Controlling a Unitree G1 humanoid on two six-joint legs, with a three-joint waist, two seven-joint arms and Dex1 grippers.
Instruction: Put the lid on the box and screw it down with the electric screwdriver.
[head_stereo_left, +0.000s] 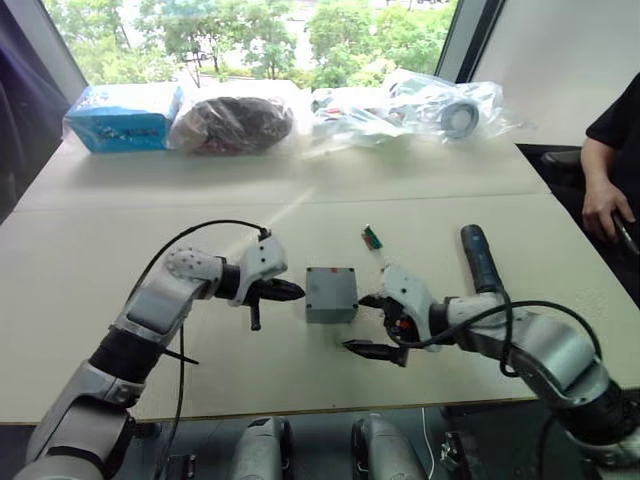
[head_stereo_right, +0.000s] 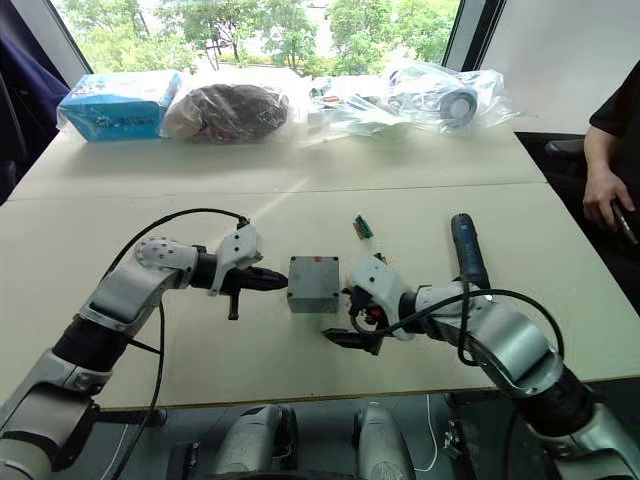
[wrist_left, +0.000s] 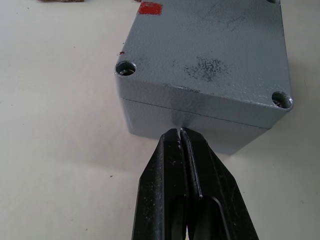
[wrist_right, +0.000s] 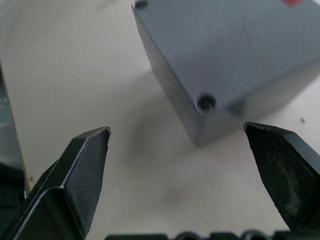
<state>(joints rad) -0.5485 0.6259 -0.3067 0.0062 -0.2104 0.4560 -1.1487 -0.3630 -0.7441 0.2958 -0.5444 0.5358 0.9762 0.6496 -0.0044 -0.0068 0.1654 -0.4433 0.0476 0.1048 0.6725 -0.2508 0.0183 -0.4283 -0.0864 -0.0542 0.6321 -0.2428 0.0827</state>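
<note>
Bagged clutter (head_stereo_left: 400, 105) along table's (head_stereo_left: 100, 260) far edge

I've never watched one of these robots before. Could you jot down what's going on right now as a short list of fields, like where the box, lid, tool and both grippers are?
lid: already sitting on the box, red mark near one edge, corner holes look empty
box: on the table, between the two grippers
electric screwdriver: lying untouched on the table, beyond the right arm
left gripper: shut, tips at the box's side wall
right gripper: open, empty, close beside the box
small green part: on the table beyond the box
far table edge: bagged items
</note>
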